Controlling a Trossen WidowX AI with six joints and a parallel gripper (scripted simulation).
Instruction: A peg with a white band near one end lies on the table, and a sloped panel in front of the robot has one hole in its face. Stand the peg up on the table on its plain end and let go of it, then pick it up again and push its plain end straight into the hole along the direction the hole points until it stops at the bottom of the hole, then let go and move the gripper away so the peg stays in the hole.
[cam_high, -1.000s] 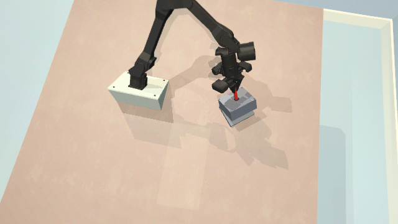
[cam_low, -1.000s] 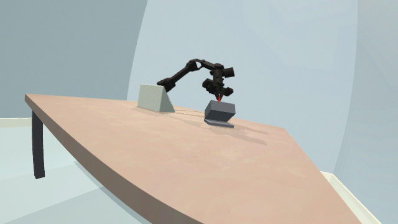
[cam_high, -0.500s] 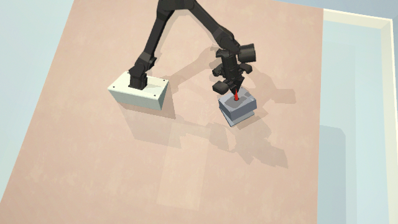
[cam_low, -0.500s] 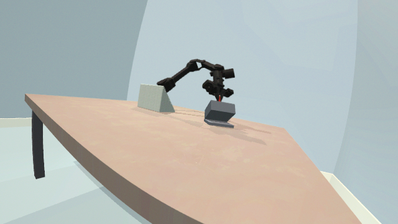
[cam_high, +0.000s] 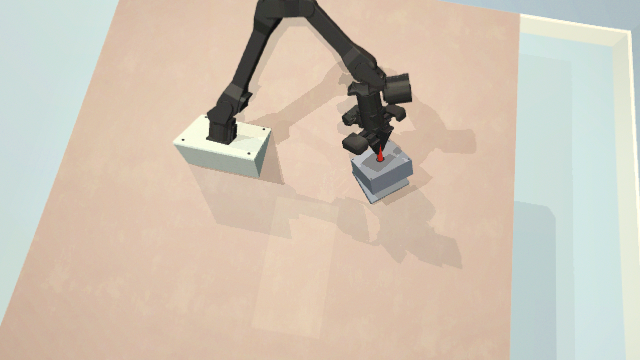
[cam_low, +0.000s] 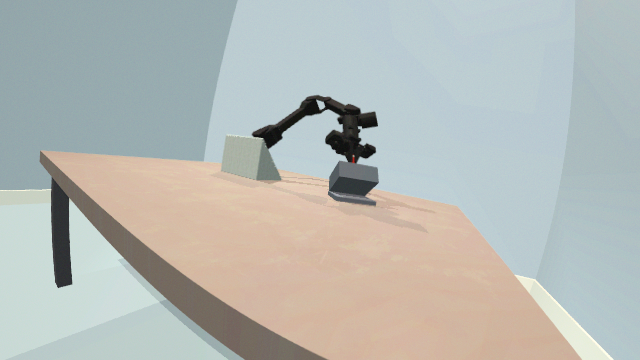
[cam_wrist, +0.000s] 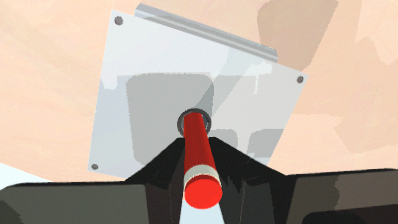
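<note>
The red peg (cam_high: 380, 154) (cam_low: 354, 159) (cam_wrist: 197, 145) has its white band near the end toward the wrist camera. Its plain end sits in the hole (cam_wrist: 180, 116) of the grey sloped panel (cam_high: 395, 170) (cam_low: 352, 181) (cam_wrist: 125, 55). How deep it reaches is hidden. My gripper (cam_high: 378, 141) (cam_low: 353, 151) (cam_wrist: 196, 144) is shut on the peg, just above the panel's face, with the peg in line with the hole.
The arm's white base block (cam_high: 225, 147) (cam_low: 247, 157) stands left of the panel. The table's right edge (cam_high: 517, 150) lies beyond the panel, with a low pale wall (cam_high: 625, 125) past it.
</note>
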